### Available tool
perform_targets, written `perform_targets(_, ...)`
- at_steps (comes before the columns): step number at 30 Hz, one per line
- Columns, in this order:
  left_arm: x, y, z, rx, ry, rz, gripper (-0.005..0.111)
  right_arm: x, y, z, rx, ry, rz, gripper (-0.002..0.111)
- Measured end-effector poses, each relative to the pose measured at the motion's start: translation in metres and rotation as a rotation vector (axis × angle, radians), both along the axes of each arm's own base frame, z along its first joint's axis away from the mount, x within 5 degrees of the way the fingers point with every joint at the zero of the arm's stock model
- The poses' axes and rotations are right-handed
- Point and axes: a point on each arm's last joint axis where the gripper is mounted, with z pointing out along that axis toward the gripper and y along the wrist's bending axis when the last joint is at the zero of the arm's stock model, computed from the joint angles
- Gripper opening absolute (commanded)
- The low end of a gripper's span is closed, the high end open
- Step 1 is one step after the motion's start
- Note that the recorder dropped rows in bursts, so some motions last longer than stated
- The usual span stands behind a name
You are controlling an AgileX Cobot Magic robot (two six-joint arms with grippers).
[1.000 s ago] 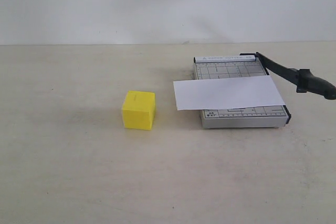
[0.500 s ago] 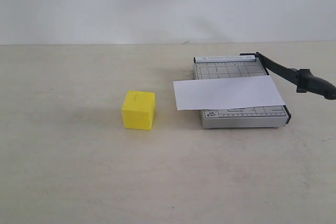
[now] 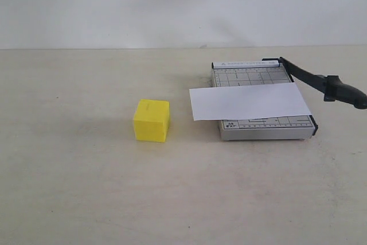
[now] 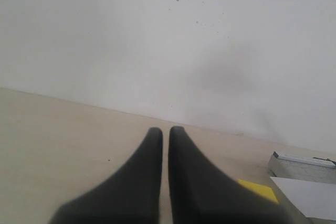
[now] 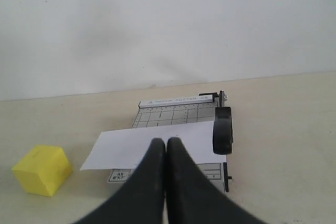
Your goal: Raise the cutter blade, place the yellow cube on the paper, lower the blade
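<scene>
The yellow cube sits on the table to the left of the grey gridded trimmer base. The white paper lies across the base, its left end overhanging toward the cube. The cutter blade slants up from its hinge, and its thick handle hangs out past the base's right side. Neither gripper shows in the exterior view. My left gripper is shut and empty, with the cube off to one side. My right gripper is shut and empty, short of the paper and the handle.
The beige table ends at a white wall behind the trimmer. Cube and paper stand a small gap apart.
</scene>
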Motion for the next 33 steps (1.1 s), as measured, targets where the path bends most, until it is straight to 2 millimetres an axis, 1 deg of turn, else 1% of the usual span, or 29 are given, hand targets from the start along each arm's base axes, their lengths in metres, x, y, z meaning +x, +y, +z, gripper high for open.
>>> perform_targets(3,0.0,0.0,0.0,0.0,0.0,0.0,0.005,-0.006,-0.001,-0.018,-0.027,-0.002,-0.001,0.0)
perform_targets(5,0.0,0.0,0.0,0.0,0.0,0.0,0.005,-0.01,-0.002,-0.026,-0.059,-0.021,-0.003,0.0)
perform_targets(9,0.0,0.0,0.0,0.0,0.0,0.0,0.005,-0.016,-0.004,-0.034,-0.1,-0.069,-0.01,0.0)
perform_targets(15,0.0,0.0,0.0,0.0,0.0,0.0,0.005,-0.018,-0.006,-0.036,-0.103,-0.103,-0.021,0.0)
perform_targets(33,0.0,0.0,0.0,0.0,0.0,0.0,0.005,-0.018,-0.007,-0.04,-0.114,-0.056,-0.035,0.0)
